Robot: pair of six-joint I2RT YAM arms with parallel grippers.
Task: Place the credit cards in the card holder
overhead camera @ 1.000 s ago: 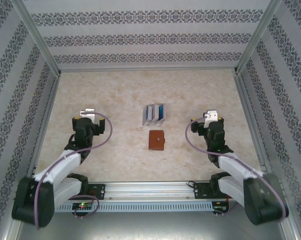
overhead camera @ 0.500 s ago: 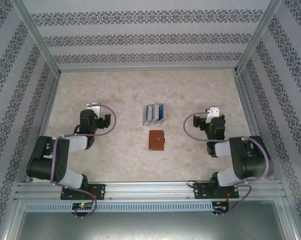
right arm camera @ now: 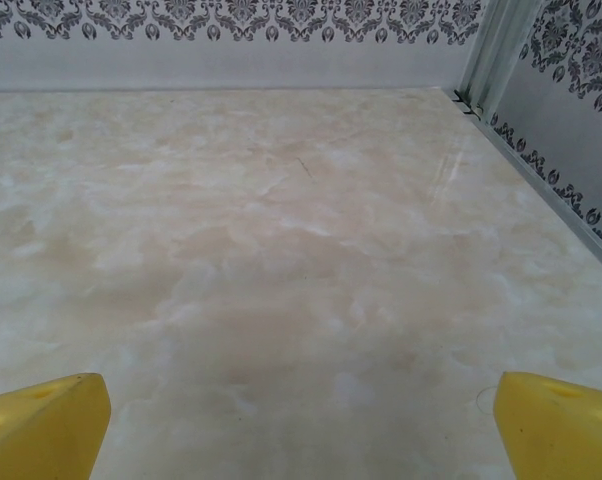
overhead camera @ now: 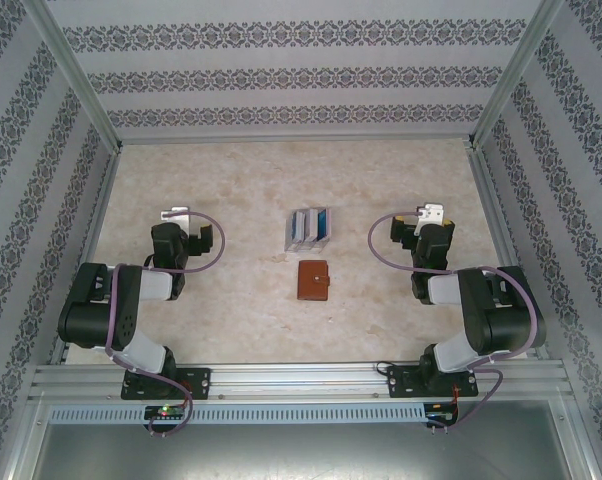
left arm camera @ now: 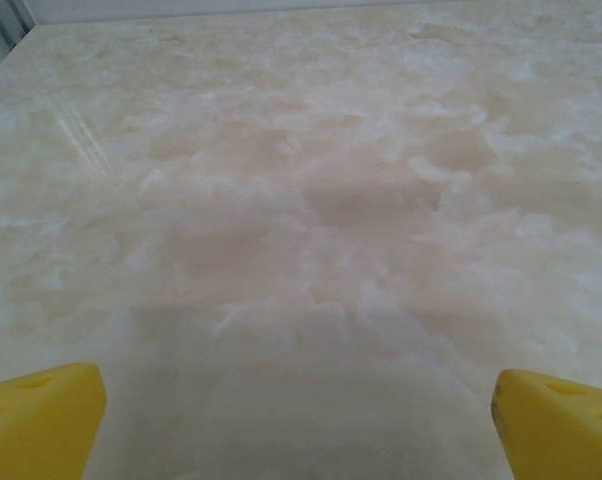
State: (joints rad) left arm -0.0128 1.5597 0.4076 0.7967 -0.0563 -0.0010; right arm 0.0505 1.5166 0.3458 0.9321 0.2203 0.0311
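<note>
In the top view, the credit cards (overhead camera: pixel 309 228) lie in a small overlapping row at the table's middle, white, grey and blue. Just in front of them rests the card holder (overhead camera: pixel 313 281), a reddish-brown case, folded flat. My left gripper (overhead camera: pixel 173 215) hovers well to the left of both, my right gripper (overhead camera: pixel 433 213) well to the right. In the left wrist view the left gripper (left arm camera: pixel 299 425) is open, its yellow fingertips (left arm camera: pixel 41 415) wide apart over bare marble. The right gripper (right arm camera: pixel 301 425) is open too, nothing between its fingertips (right arm camera: pixel 561 425).
Patterned walls (overhead camera: pixel 301 75) close the table on three sides, with a metal post (right arm camera: pixel 496 45) at the far right corner. A metal rail (overhead camera: pixel 301 378) carrying both arm bases runs along the near edge. Bare marble tabletop (overhead camera: pixel 241 180) lies around the cards.
Both arms have moved forward, elbows lowered. Both grippers have drifted slightly toward the back wall. Cards and card holder have not moved.
</note>
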